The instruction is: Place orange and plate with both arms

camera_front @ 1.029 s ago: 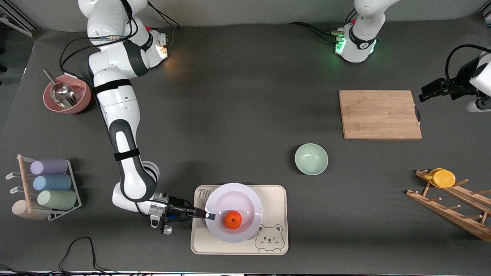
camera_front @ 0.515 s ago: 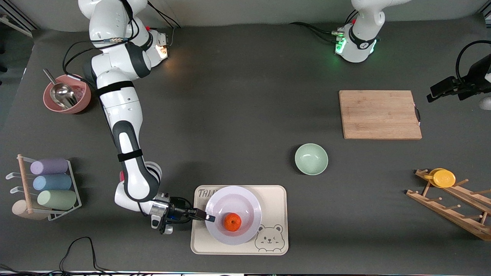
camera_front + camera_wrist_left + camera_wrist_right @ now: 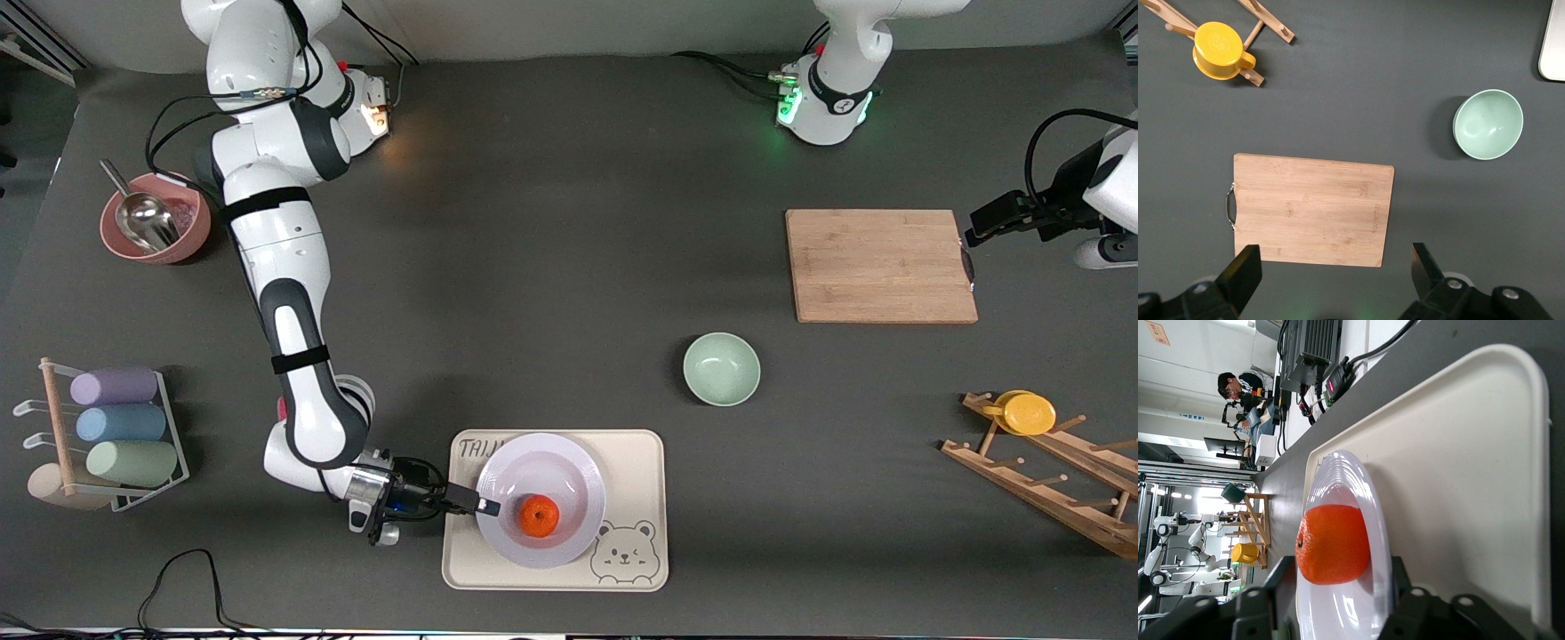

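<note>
The plate [image 3: 540, 511] is lying on the cream tray [image 3: 640, 462], at the edge of the table nearest the front camera and toward the right arm's end. The orange [image 3: 539, 516] is sitting inside the plate, a little off its middle. In the right wrist view the orange [image 3: 1333, 545] is resting in the hollow of the plate [image 3: 1365, 493], and the tray [image 3: 1458, 487] is showing under both.

The right gripper [image 3: 481, 505] is reaching low over the tray's edge, and its fingers are opening to let go of the rim of the plate, on the side toward the right arm's end of the table. One finger is lying over the rim and one under it, as the right wrist view is showing.

The left gripper [image 3: 973, 235] is hanging in the air just beside the handle end of the cutting board [image 3: 880, 265], and the left arm is waiting there. Its fingers [image 3: 1241, 272] are standing wide apart and are holding nothing.

The green bowl [image 3: 721, 369] is standing nearer to the front camera than the board, between the board and the tray. A yellow cup [image 3: 1027, 412] is hanging on the wooden rack [image 3: 1049, 484] at the left arm's end of the table.
</note>
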Action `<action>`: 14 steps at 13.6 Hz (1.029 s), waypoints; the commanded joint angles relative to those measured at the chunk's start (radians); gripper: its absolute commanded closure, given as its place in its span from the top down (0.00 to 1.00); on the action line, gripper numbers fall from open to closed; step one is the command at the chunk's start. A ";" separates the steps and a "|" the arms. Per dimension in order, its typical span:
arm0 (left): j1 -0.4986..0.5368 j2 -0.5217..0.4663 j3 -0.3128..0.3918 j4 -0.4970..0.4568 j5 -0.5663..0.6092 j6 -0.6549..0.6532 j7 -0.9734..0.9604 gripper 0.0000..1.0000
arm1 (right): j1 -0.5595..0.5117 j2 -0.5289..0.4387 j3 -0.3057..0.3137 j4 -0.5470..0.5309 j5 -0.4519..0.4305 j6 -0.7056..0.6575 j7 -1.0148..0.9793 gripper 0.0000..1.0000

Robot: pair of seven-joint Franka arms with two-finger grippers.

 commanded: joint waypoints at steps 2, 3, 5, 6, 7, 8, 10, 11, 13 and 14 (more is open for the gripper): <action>-0.027 0.012 0.023 0.002 0.018 0.001 -0.018 1.00 | -0.013 -0.087 0.005 0.015 -0.251 -0.057 0.029 1.00; -0.025 0.010 0.023 0.004 0.012 0.000 -0.017 1.00 | -0.030 -0.132 0.003 -0.016 -0.322 -0.078 0.041 1.00; -0.027 0.010 0.023 0.004 0.001 -0.002 -0.018 1.00 | -0.036 -0.239 -0.008 -0.124 -0.492 -0.118 0.039 1.00; -0.031 0.010 0.021 -0.001 0.001 -0.003 -0.020 1.00 | -0.036 -0.296 -0.009 -0.190 -0.562 -0.129 0.041 1.00; -0.035 0.010 0.021 -0.004 0.002 -0.012 -0.018 1.00 | -0.036 -0.368 -0.009 -0.272 -0.636 -0.132 0.042 1.00; -0.035 0.009 0.021 -0.004 0.002 -0.019 -0.015 1.00 | -0.033 -0.450 -0.011 -0.362 -0.714 -0.135 0.053 1.00; -0.035 0.007 0.021 -0.002 0.004 -0.023 -0.018 1.00 | -0.024 -0.578 -0.020 -0.486 -0.855 -0.140 0.140 1.00; -0.035 0.007 0.021 -0.002 0.010 -0.020 -0.017 1.00 | -0.021 -0.632 -0.022 -0.525 -0.921 -0.165 0.185 1.00; -0.035 0.010 0.021 -0.002 0.011 -0.013 -0.006 1.00 | -0.020 -0.705 -0.022 -0.567 -1.059 -0.221 0.266 1.00; -0.035 0.010 0.021 -0.004 0.011 -0.011 -0.006 1.00 | -0.021 -0.730 -0.022 -0.571 -1.109 -0.257 0.286 1.00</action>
